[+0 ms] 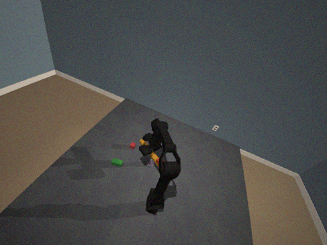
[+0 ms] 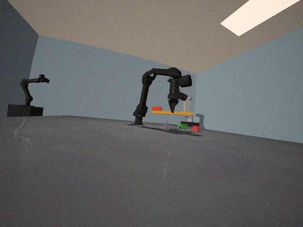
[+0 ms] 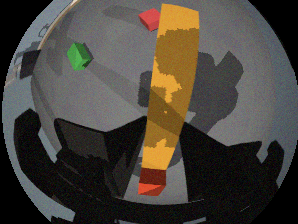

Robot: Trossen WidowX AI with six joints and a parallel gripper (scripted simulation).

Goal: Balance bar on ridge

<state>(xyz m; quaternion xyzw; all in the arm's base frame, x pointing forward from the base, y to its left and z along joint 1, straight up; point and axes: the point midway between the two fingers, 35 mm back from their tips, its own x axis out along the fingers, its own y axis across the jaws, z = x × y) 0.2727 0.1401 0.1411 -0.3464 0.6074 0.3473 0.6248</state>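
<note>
The orange-yellow bar [image 1: 155,158] [image 2: 182,113] [image 3: 178,42] hangs in the air, close to level. A red-orange block [image 2: 157,108] [image 3: 152,189] sits on its end nearer the arm's base. My gripper [image 2: 172,111] [image 3: 163,123] is shut on the bar, at about its middle. The small lilac ridge [image 1: 151,163] [image 2: 166,125] stands on the table below the bar, with a gap between them. In the exterior view it is a little left of my fingertips. In the wrist view the bar and fingers mostly hide it.
A green block [image 1: 117,162] [image 2: 182,126] [image 3: 78,56] and a red block [image 1: 132,145] [image 2: 195,129] [image 3: 149,19] lie on the table near the ridge. In the exterior view another black arm [image 2: 26,90] stands at far left and a pale arm [image 2: 186,105] behind my gripper.
</note>
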